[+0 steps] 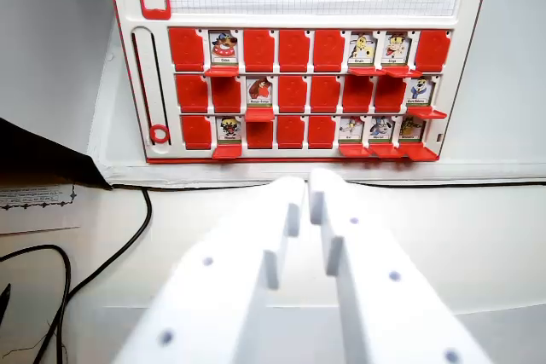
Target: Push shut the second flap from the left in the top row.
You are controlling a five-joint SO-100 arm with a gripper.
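A red and white flap board [145,91] stands ahead with three rows of flaps. In the top row, the second flap from the left [223,47] is open, showing a character picture with its red flap folded down below it. The flaps either side of it are plain red. Two more open flaps [378,49] show further right in that row. My gripper [307,187] fills the bottom centre of the wrist view, white with small grey dots. Its jaws are shut with nothing between them. It is well short of the board and right of the open flap.
Black cables [128,240] curl over the white table at the wrist view's left, beside a printed paper [34,206] and a dark object [43,155]. Several flaps in the middle and bottom rows [380,130] are also open. A red ring [159,134] sits on the board's left strip.
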